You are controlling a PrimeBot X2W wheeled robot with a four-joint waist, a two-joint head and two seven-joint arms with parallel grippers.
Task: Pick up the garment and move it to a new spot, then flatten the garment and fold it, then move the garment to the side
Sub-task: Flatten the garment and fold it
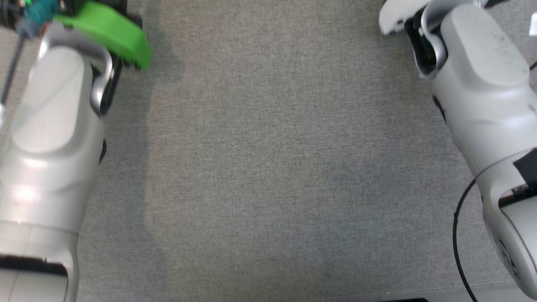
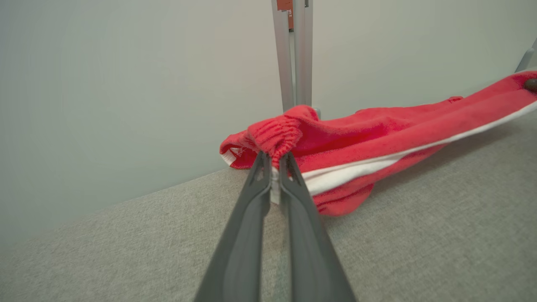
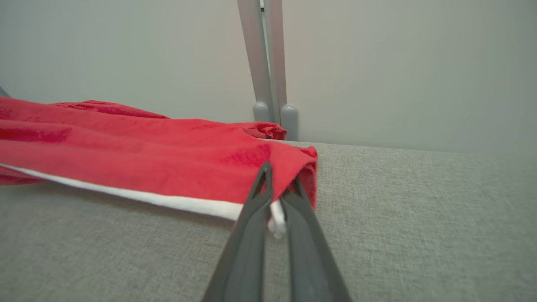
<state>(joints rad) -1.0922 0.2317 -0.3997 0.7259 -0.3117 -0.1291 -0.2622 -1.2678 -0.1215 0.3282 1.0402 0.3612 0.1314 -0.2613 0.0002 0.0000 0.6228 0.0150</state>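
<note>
Red white-striped garment (image 2: 377,134), apparently stretched taut

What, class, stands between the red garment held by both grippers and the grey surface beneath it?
Nothing visible does. The left gripper and right gripper each pinch an end of the garment, and the grey surface below it shows no other thing.

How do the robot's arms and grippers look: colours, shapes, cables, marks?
Both arms have smooth, rounded pale grey shells: left arm, right arm. A bright green cover sits at the left wrist. A thin black cable runs beside the right arm, which bears a black patch. The left gripper and right gripper each have two long, tapering dark grey fingers.
</note>
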